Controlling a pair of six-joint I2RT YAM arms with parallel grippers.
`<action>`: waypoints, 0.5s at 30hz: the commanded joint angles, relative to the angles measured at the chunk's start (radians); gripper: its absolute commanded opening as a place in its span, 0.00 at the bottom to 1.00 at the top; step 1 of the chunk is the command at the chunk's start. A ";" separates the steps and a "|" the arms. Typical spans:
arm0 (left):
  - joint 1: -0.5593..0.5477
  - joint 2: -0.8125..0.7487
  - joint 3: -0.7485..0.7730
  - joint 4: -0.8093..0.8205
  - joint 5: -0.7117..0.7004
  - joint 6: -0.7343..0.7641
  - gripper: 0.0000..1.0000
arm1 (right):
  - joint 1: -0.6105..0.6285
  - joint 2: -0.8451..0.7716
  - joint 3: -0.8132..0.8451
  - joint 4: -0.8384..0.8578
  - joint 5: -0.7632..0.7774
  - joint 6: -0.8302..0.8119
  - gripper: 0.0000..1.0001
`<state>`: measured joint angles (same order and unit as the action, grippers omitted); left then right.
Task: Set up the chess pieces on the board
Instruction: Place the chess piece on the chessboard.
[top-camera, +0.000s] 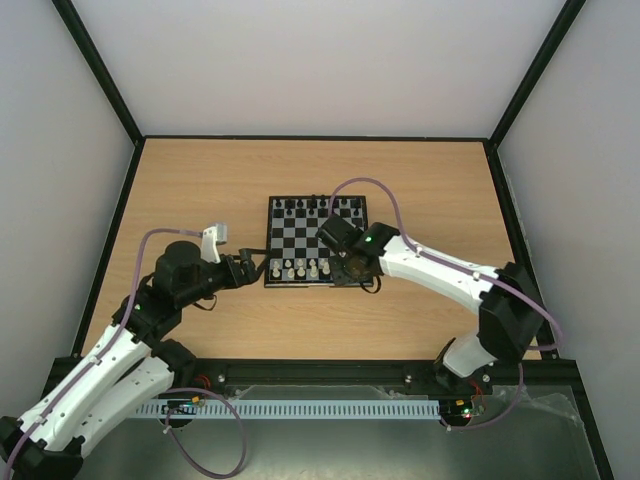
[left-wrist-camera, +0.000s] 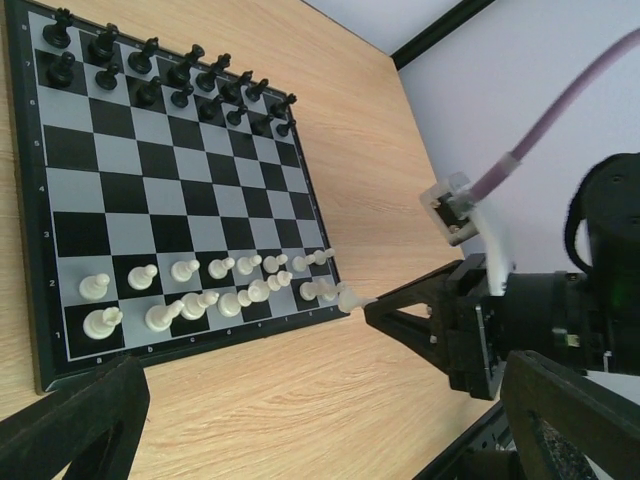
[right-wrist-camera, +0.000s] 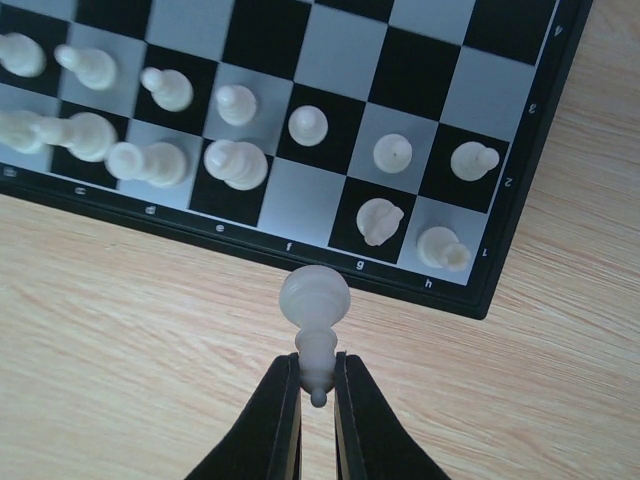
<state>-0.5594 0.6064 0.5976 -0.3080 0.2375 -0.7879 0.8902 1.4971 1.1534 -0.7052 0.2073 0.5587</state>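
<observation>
Slippage threatens: the right gripper (right-wrist-camera: 318, 395) pinches a white piece (right-wrist-camera: 315, 300) between its jaws by the thin tip only, just short of the board (right-wrist-camera: 520, 270) ahead. It could swivel, toppling standing pieces (right-wrist-camera: 237, 163) beyond. The left gripper (left-wrist-camera: 325, 400) gapes wide, empty.

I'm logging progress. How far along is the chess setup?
Done: on the board, black pieces fill the far two rows and white chess pieces nearly all of the near two. In hand: the right gripper pinches one white piece just off the near edge. Left: the empty f1 square; the left gripper is open and empty.
</observation>
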 joint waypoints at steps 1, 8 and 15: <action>0.007 0.010 0.008 -0.008 -0.002 0.026 0.99 | -0.003 0.072 0.029 -0.065 0.027 -0.023 0.04; 0.010 0.014 0.001 -0.001 0.008 0.034 0.99 | -0.003 0.163 0.080 -0.058 0.004 -0.056 0.05; 0.019 0.027 -0.001 0.007 0.020 0.044 0.99 | -0.004 0.239 0.118 -0.068 -0.005 -0.083 0.06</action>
<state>-0.5503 0.6266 0.5972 -0.3084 0.2417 -0.7654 0.8902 1.6989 1.2343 -0.7128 0.2047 0.5030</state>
